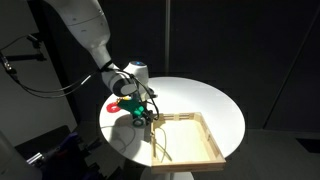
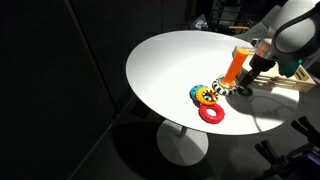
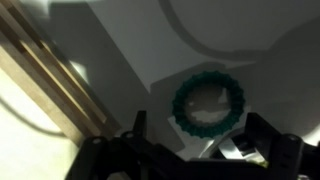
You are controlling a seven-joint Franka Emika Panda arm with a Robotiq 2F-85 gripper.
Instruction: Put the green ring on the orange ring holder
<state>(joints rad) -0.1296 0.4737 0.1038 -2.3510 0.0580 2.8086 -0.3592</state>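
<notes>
The green ring (image 3: 210, 105) lies flat on the white table, seen from above in the wrist view, just ahead of my two dark fingers. My gripper (image 3: 197, 128) is open, with a finger on either side of the ring and not touching it. In an exterior view the ring shows as a green patch (image 1: 135, 113) under the gripper (image 1: 143, 108). The orange ring holder (image 2: 237, 65) stands upright on the table right beside the gripper (image 2: 250, 86).
A red ring (image 2: 211, 114) and a yellow and blue ring (image 2: 205, 95) lie near the holder. A wooden tray (image 1: 212, 143) sits on the round white table (image 1: 215, 100), close to the gripper; its slats show in the wrist view (image 3: 50, 80).
</notes>
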